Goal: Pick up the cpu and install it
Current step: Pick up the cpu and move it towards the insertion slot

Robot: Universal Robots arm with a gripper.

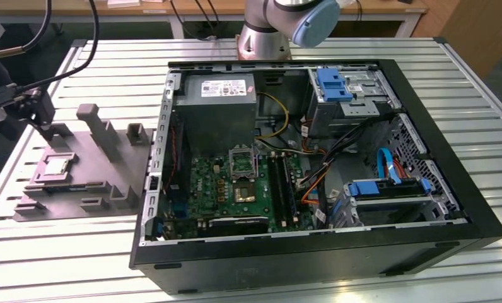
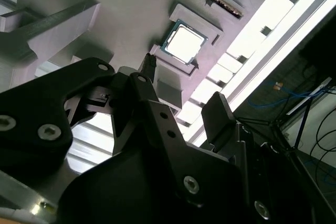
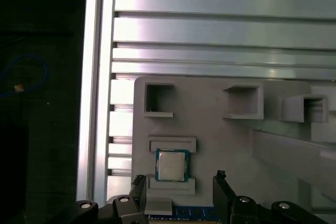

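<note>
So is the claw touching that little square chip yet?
Apart. In the first wrist view the claw's open fingers stand wide of the chip on both sides, with bare grey holder showing between.

This is a robotics lab or workshop set up for computer assembly. The tabletop (image 1: 66, 252) is made of slotted aluminium profiles, and a robot arm (image 1: 272, 25) is mounted at its far edge. An opened desktop computer case (image 1: 453, 214) lies on it with the motherboard (image 1: 234, 183) exposed. Beside the case, a grey fixture plate (image 1: 91, 183) holds a bare cpu (image 1: 56, 166). Wooden desks (image 1: 192, 7) and loose cables (image 1: 41, 31) stand behind.
</note>
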